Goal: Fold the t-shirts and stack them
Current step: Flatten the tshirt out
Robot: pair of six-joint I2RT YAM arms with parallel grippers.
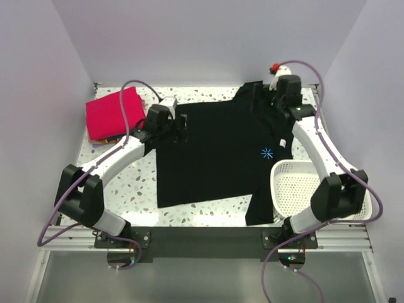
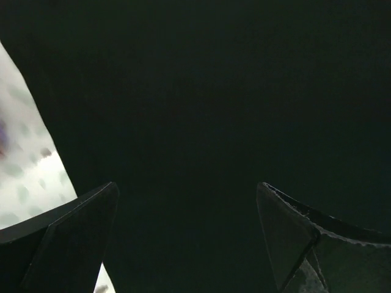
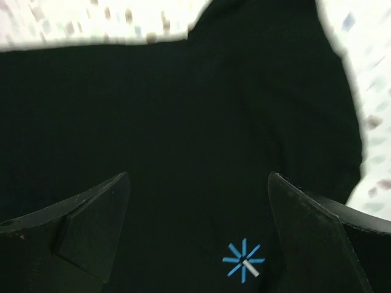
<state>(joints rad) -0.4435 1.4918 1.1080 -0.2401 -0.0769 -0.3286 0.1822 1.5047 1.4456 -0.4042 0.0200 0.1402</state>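
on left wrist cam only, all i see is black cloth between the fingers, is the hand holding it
Observer: No. The left hand is open over the black t-shirt, which lies spread flat on the table.
Operator: where's the other hand
Observer: The right hand is open too, over the shirt's far right part, on the far side of its blue star mark.
Operator: any stack to put it on
Observer: A folded pinkish-red t-shirt sits at the far left corner, with a coloured edge showing under it. A white mesh basket is at the near right.
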